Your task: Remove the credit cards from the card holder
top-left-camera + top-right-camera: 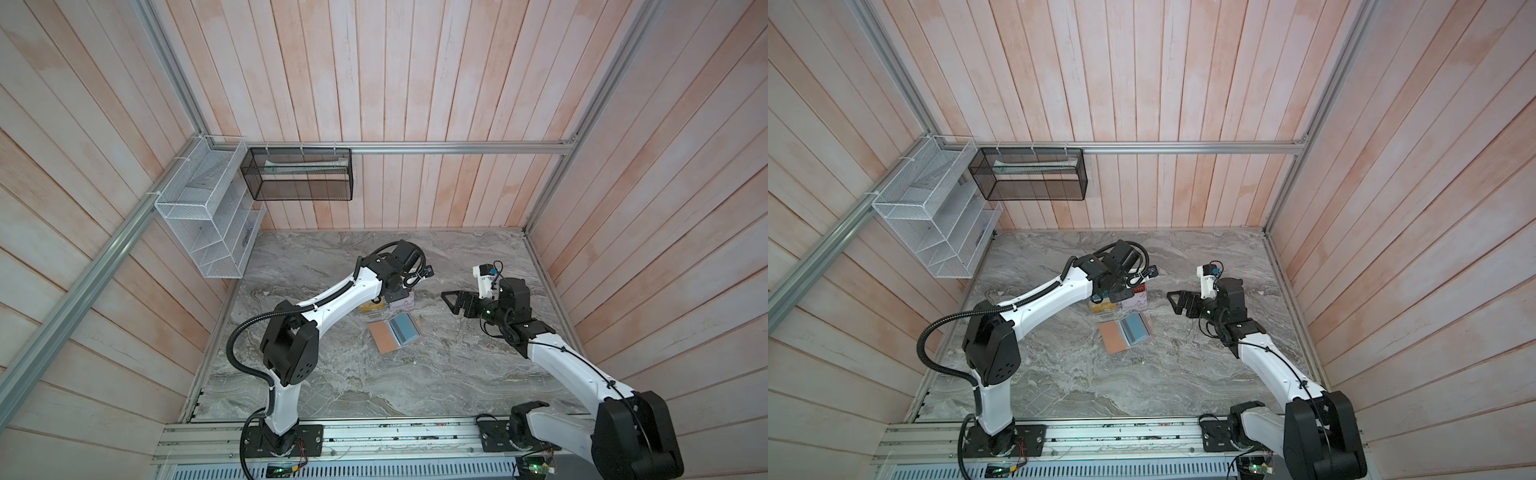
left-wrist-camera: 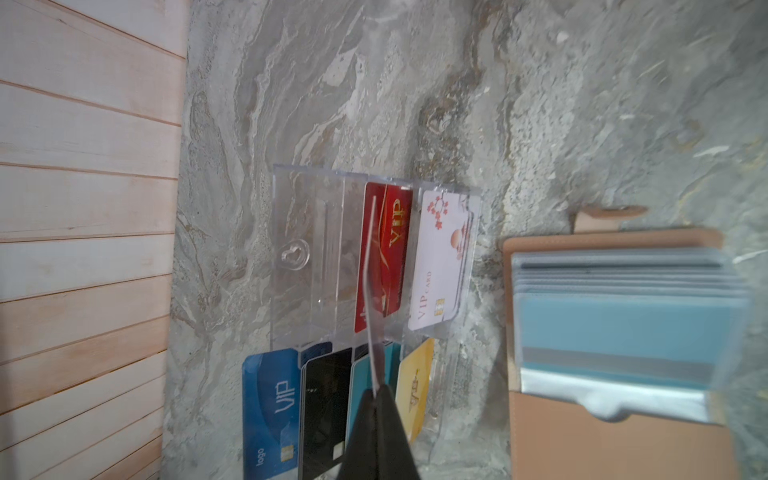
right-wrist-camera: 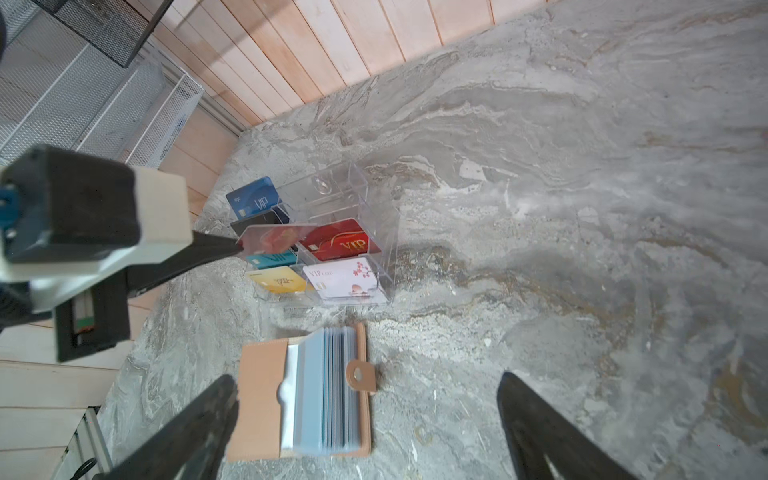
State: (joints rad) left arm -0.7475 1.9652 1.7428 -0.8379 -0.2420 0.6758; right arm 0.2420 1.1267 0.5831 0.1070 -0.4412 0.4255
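Note:
The card holder (image 1: pixel 384 338) (image 1: pixel 1115 336) lies open on the marble table, tan cover down. Its clear sleeves are fanned up, with blue-grey credit cards (image 2: pixel 623 328) (image 3: pixel 320 395) in them. My left gripper (image 2: pixel 376 392) (image 3: pixel 237 249) is shut on one card (image 2: pixel 368 291), held edge-on above the clear acrylic stand (image 2: pixel 307 232). That card's glossy reddish face (image 3: pixel 274 239) shows in the right wrist view. My right gripper (image 3: pixel 368 380) (image 1: pixel 451 301) stands open and empty, hovering to the right of the holder.
The acrylic stand (image 3: pixel 353 191) (image 1: pixel 378 309) holds blue, black, teal, yellow, red and white VIP cards, just beyond the holder. A white wire basket (image 1: pixel 203 216) and a black mesh basket (image 1: pixel 299 174) hang on the wooden walls at the back left.

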